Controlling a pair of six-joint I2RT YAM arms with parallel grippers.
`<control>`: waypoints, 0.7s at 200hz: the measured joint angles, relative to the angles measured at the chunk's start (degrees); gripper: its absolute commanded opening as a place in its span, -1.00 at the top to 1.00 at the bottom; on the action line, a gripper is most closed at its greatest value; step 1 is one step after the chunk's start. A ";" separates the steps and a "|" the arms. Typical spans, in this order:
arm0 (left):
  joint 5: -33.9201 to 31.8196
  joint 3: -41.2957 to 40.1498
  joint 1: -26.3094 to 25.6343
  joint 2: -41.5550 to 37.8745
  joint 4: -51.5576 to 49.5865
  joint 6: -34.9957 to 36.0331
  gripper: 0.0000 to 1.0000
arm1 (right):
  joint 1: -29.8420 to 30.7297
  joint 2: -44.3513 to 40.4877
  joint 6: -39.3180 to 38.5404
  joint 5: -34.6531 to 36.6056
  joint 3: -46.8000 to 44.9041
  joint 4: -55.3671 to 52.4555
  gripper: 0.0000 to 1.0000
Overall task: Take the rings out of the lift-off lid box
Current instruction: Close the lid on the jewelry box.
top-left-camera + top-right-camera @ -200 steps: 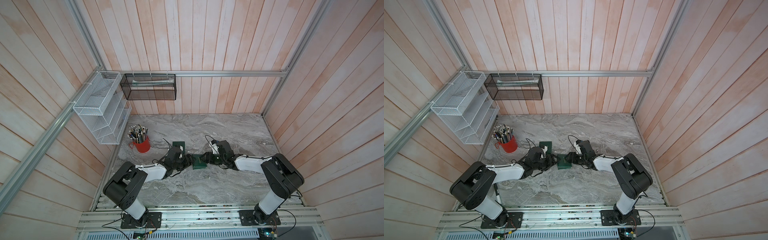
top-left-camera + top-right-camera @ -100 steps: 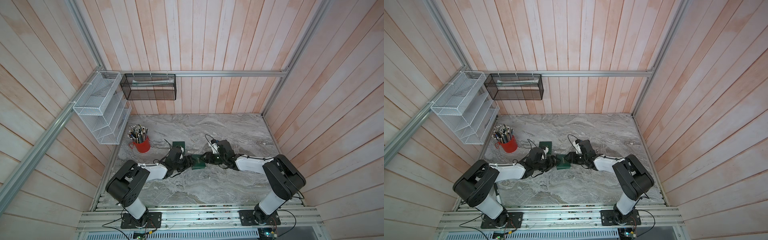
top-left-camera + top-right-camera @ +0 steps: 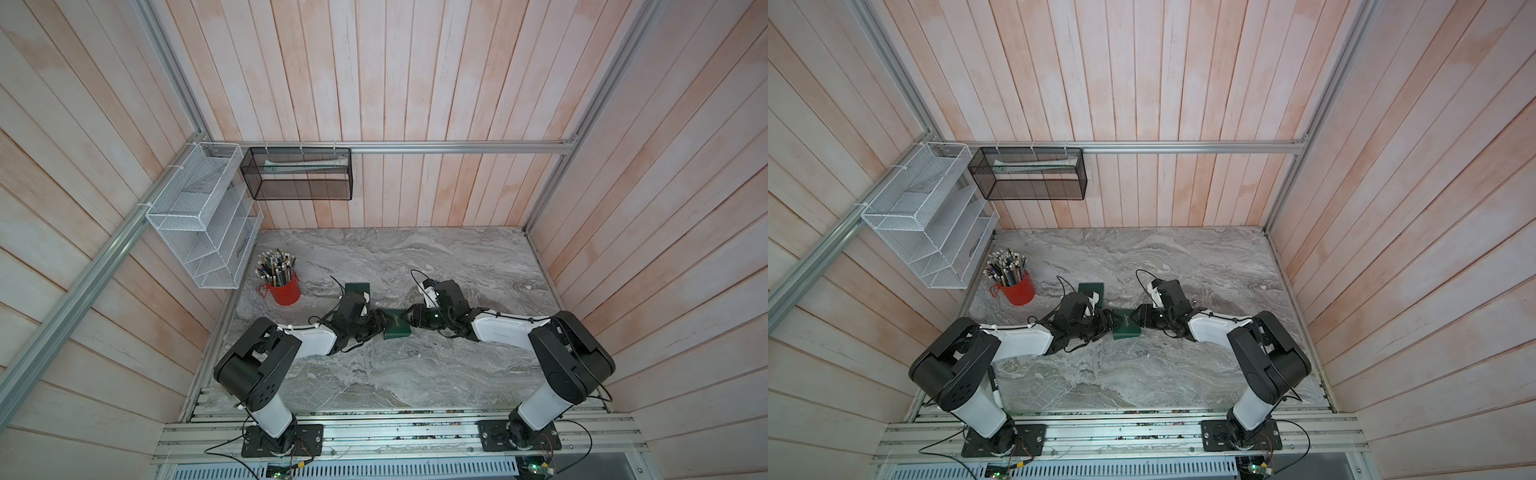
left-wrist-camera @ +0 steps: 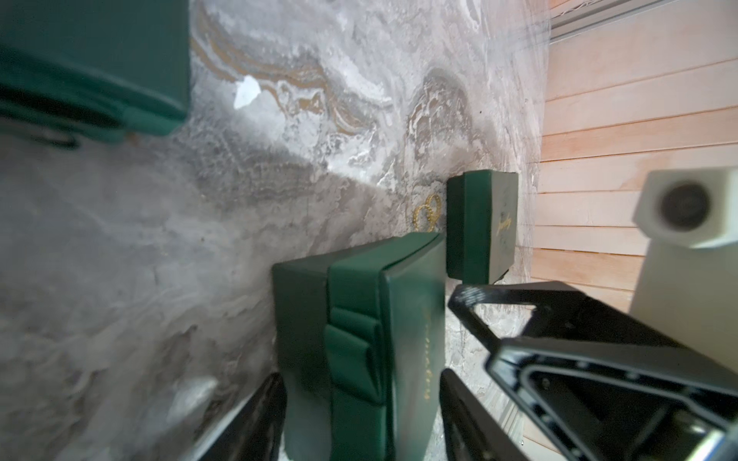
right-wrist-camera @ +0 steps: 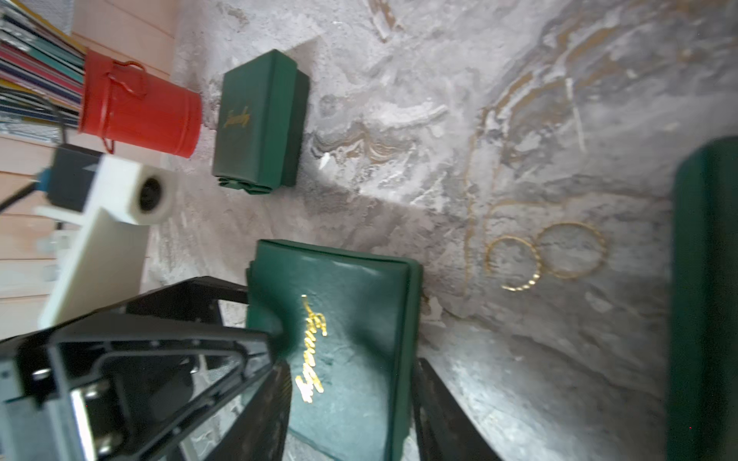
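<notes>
The left fingers [image 4: 263,419] and the right fingers [image 5: 439,411] meet from opposite sides on one green box [image 3: 397,328] in the middle of the worktop [image 3: 395,382]. Both pairs are still part open around it: in each wrist view the box fills the gap and its sides lie close to them. One left fingertip [image 5: 255,339] touches the edge of the lid [image 5: 359,303], close to the gold lettering [image 5: 313,347]. The rings [image 5: 539,259], two thin gold bands touching each other, lie flat on the worktop just past the right fingertips, between that box and a third box [image 5: 703,299]. A second box [image 5: 259,119] lies off to the side of the left fingers, near a red cup [image 5: 139,115].
</notes>
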 measured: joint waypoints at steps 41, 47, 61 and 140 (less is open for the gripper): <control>0.20 0.70 0.00 1.49 -0.31 0.42 -0.16 | 0.17 0.02 -0.66 0.35 0.00 -1.55 -0.01; 0.22 0.87 0.00 1.84 -0.52 0.44 -0.16 | 0.20 0.02 -0.68 0.11 0.00 -1.49 -0.01; 0.63 1.36 0.00 2.36 -0.61 0.44 -0.17 | 0.31 0.02 -0.85 -0.46 0.00 -1.25 0.00; 1.92 3.17 0.55 4.00 -0.17 1.01 0.04 | 1.09 1.20 -1.49 -0.61 1.25 -1.09 0.04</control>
